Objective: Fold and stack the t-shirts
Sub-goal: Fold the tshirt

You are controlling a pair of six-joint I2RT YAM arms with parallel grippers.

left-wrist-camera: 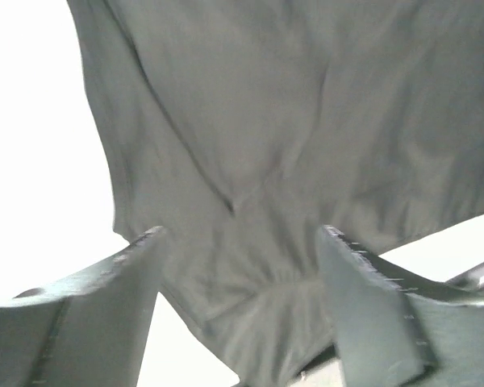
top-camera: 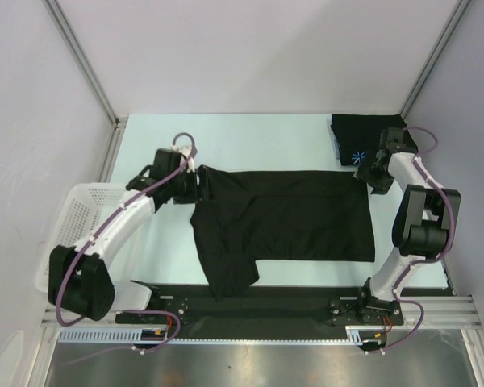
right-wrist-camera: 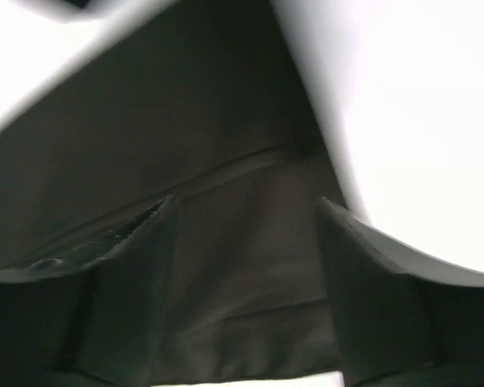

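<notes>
- Top external view: a black t-shirt lies spread across the middle of the table. It looks soft and limp, so pinch it at the corners.
- A folded t-shirt sits at the far right corner.
- The left gripper and right gripper are at the spread shirt's ends, jaws wide, gripping nothing.
- A white basket at the left edge obstructs nothing.

Overhead view looking down, wrist views close above t-shirt
</notes>
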